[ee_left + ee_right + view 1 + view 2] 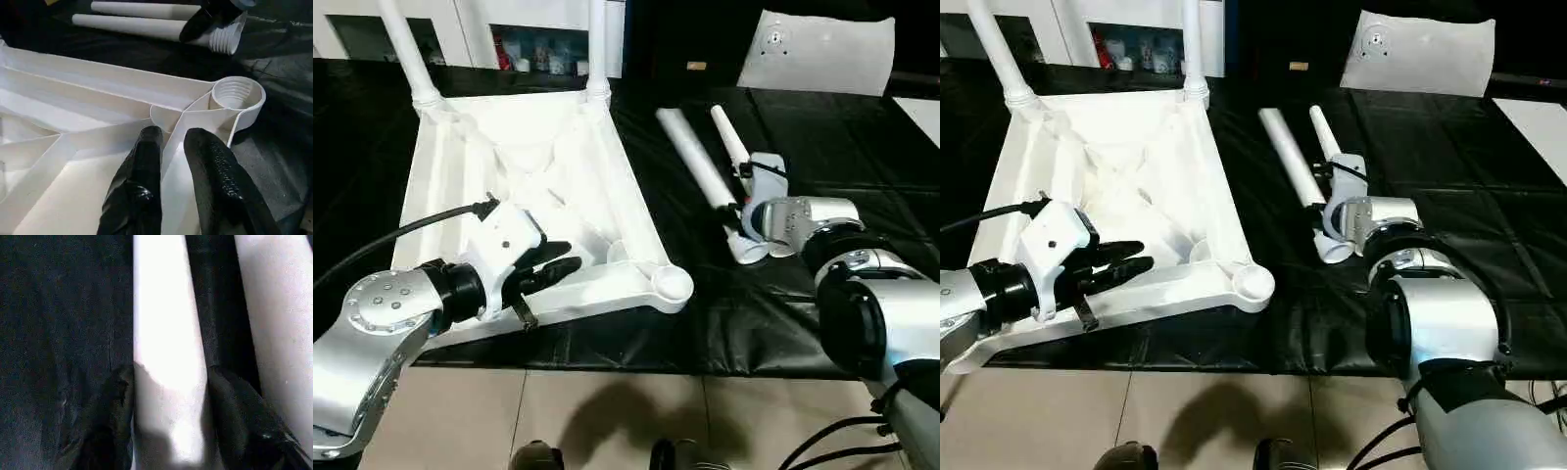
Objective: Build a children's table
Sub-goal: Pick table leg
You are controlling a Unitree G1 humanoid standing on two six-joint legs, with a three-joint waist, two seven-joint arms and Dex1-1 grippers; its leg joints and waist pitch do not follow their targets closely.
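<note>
The loose leg (697, 160) lies between the right gripper's (168, 416) parted fingers, long axis running straight ahead of them, while the left gripper (171, 161), slightly open, straddles a tabletop (524, 186) rib beside the empty socket (671, 285).

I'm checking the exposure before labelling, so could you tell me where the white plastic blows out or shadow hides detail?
Right wrist view: the leg between the right gripper's fingers is blown out, its lower end shadowed. Left eye view: the tabletop ribs wash out in the far half. Left wrist view: exposure is even, socket threads readable.
</note>
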